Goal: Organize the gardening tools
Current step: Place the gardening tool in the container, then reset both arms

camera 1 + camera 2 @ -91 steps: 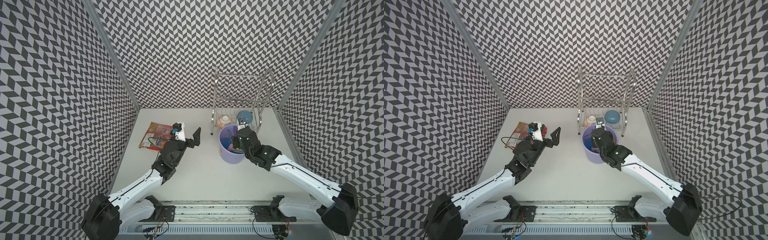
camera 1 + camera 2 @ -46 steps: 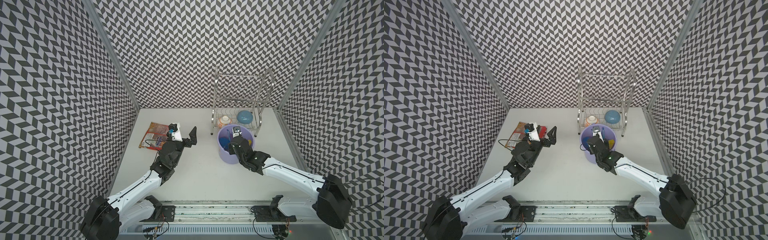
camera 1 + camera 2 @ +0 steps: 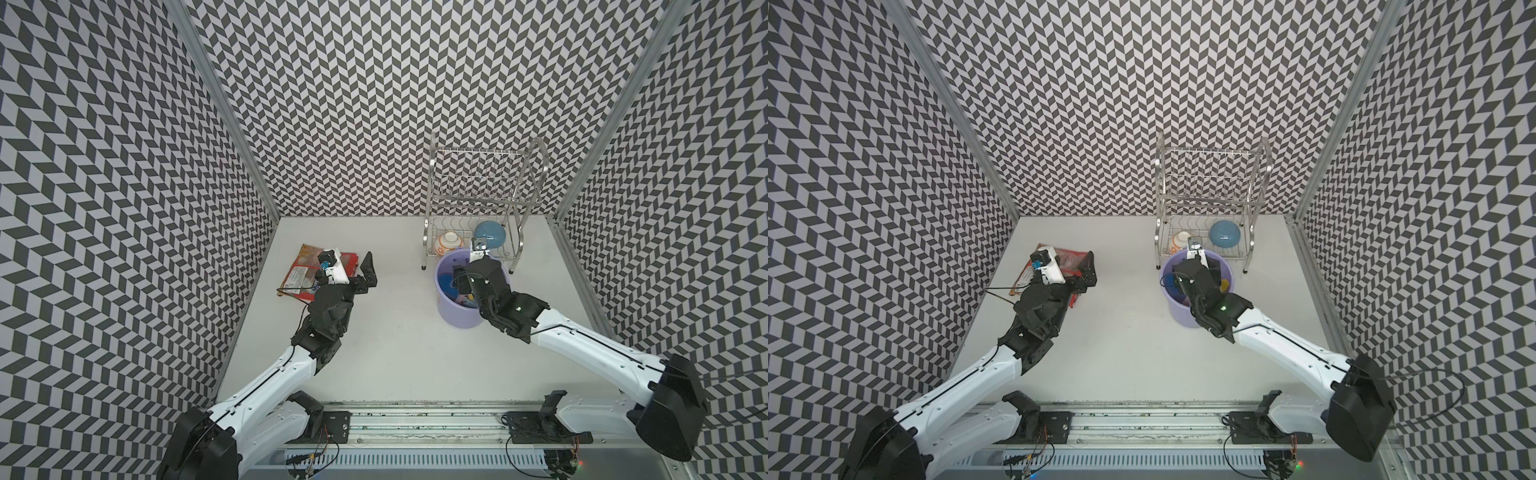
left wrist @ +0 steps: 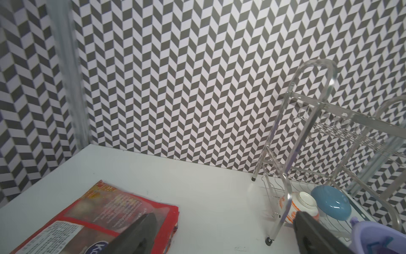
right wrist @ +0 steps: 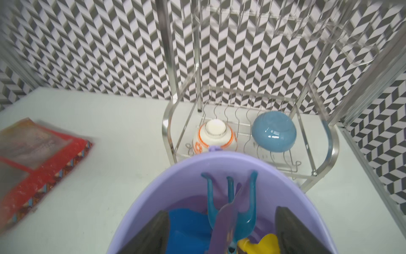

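The lavender bucket (image 3: 457,322) (image 3: 1177,316) stands in front of the wire rack. My right gripper (image 3: 459,276) (image 5: 220,211) is inside its mouth, open, with fingers wide apart. Between them, in the right wrist view, a blurred purple fork (image 5: 224,224) hangs loose, touching neither finger. Behind it are a blue rake (image 5: 247,217), a dark blue trowel (image 5: 189,226) and a yellow spade (image 5: 263,244), all in the bucket (image 5: 153,187). My left gripper (image 3: 353,270) (image 4: 226,214) is open and empty, above the table beside the red packet.
A red snack packet (image 3: 305,270) (image 4: 98,211) lies at the back left. The steel wire rack (image 3: 482,187) stands at the back right, holding a blue bowl (image 3: 490,237) and a white and orange bowl (image 3: 446,243). Patterned walls enclose three sides.
My right gripper opened, letting go of the purple fork. My left gripper shifted slightly toward the red packet, still open.
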